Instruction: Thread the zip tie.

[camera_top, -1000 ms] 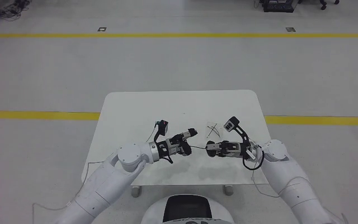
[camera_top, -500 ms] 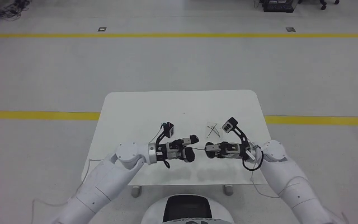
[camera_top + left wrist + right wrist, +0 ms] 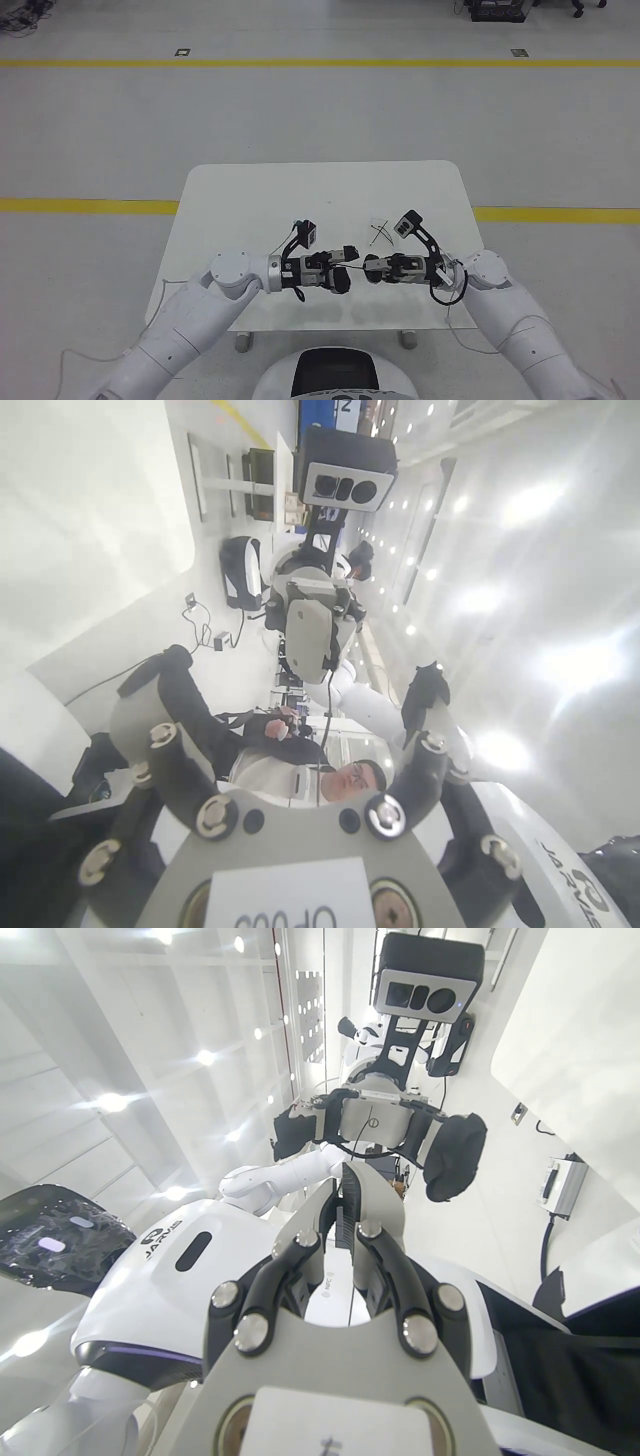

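Pinching zip tie (image 3: 355, 265) above table's (image 3: 345, 315) front

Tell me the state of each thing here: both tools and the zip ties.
Left tool: open.
Right tool: shut on the zip tie.
Zip tie: held above the table, pointing toward the left tool.
Spare ties: lying loose and crossed on the table.

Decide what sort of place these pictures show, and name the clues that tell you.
Probably a robotics lab or test hall. A lone white rounded table stands on a wide, smooth pale floor marked with long yellow lines, and black electronic equipment sits at the far edge.
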Robot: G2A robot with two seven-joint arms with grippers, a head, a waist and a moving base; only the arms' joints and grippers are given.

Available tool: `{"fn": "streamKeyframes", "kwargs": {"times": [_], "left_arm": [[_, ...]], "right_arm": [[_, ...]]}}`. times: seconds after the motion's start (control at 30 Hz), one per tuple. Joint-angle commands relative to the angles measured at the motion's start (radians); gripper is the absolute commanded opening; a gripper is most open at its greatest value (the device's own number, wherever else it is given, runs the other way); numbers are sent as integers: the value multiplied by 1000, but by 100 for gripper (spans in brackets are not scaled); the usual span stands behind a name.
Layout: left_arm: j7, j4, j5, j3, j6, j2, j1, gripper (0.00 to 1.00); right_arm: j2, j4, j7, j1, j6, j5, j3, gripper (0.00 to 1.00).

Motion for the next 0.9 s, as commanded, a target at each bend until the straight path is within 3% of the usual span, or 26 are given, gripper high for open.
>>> {"fn": "streamKeyframes", "kwargs": {"times": [0.0, 0.17, 0.87], "left_arm": [[-15, 6, -15, 0, -3, 0, -2, 100], [-22, 17, -41, 1, -24, -2, -7, 100], [-9, 19, -51, 4, -25, 1, -5, 100]], "right_arm": [[0, 0, 4, 0, 0, 0, 0, 0], [1, 0, 29, 2, -6, 6, 1, 0], [7, -57, -16, -28, -4, -22, 11, 0]]}}
